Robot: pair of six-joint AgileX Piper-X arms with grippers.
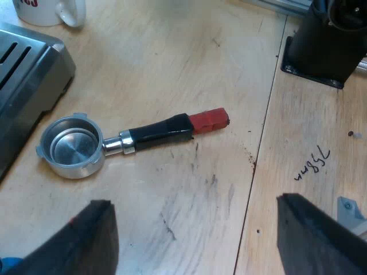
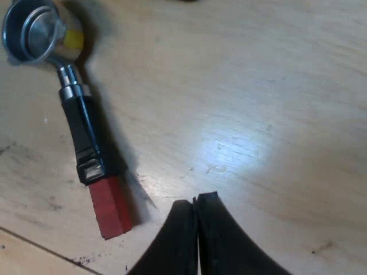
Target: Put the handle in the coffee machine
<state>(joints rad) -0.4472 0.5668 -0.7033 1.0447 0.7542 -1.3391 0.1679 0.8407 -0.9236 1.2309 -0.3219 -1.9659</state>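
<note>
Wooden table (image 1: 172, 57) carries the loose holder (image 1: 132, 140) near the espresso machine (image 1: 28, 74), with a mug (image 1: 51, 11) beyond. The left gripper (image 1: 195, 229) gapes empty; the right gripper (image 2: 196, 229) is pressed together, holding nothing.

**Silver, black, red on pale wood**

The holder (image 1: 123, 143) is silver at the cup, glossy black along the handle, red at the end. The table (image 1: 189, 63) shows pale grain with dark scuffs (plus black scribbled writing). The mug (image 1: 51, 11) is white with red print; the machine (image 1: 28, 69) grey. Both the left gripper (image 1: 194, 201) and right gripper (image 2: 196, 200) are black.
</note>
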